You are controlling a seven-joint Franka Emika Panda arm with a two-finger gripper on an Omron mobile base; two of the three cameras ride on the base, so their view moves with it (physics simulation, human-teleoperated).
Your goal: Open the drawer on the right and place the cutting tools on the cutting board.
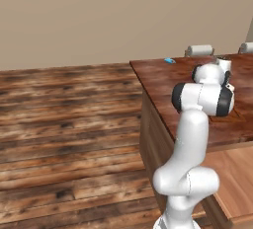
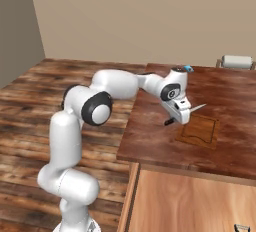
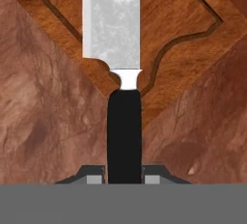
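Observation:
My gripper (image 2: 180,115) is shut on a small knife (image 2: 196,109) by its dark handle (image 3: 124,131). The silvery blade (image 3: 111,20) sticks out ahead of the fingers. In the hand view the blade reaches over a corner of the brown cutting board (image 3: 173,15), with bare countertop on either side of the handle. From the right base view the knife hangs just above the left edge of the cutting board (image 2: 201,132), tip pointing right. The light tan drawer (image 2: 190,201) stands pulled out below the counter's front edge, also visible as a tan drawer (image 1: 237,173).
The dark reddish countertop (image 2: 150,136) ends at a left edge beside plank floor. A white roll (image 2: 237,61) and a small blue item (image 2: 188,68) sit at the counter's far side. A small dark object (image 2: 241,227) lies at the drawer's near right.

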